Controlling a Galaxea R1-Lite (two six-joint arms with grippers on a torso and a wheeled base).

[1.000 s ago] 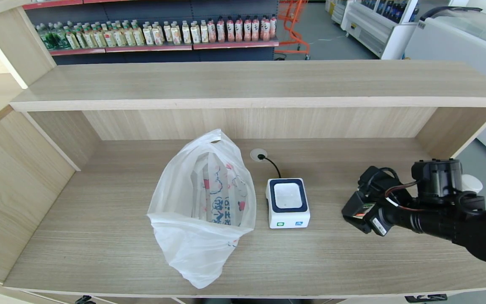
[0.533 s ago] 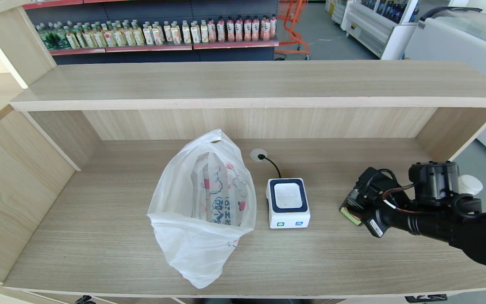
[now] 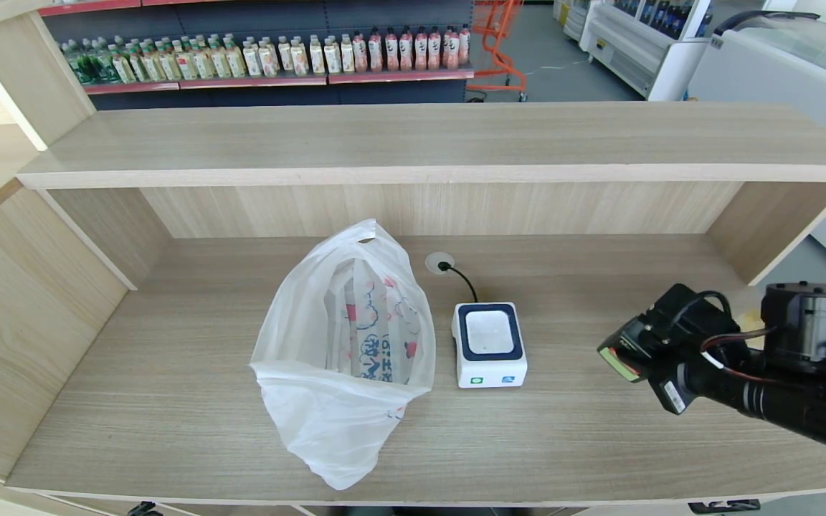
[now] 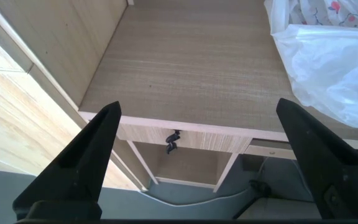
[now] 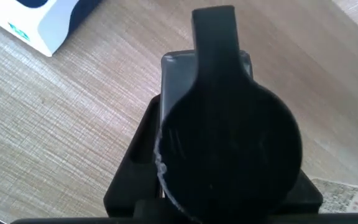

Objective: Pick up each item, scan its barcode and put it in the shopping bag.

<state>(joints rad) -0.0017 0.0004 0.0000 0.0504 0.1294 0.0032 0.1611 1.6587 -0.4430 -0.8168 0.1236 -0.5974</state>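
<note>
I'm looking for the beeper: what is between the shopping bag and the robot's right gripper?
The white and blue barcode scanner sits between the shopping bag and the right gripper. The head view shows it.

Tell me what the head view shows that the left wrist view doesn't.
Head view, not left wrist: the scanner and its cable, the right arm over the counter's right end, and bottle shelves behind. Left wrist, not head: the left claw, open, facing the counter's front edge. Both: the bag and the counter.
</note>
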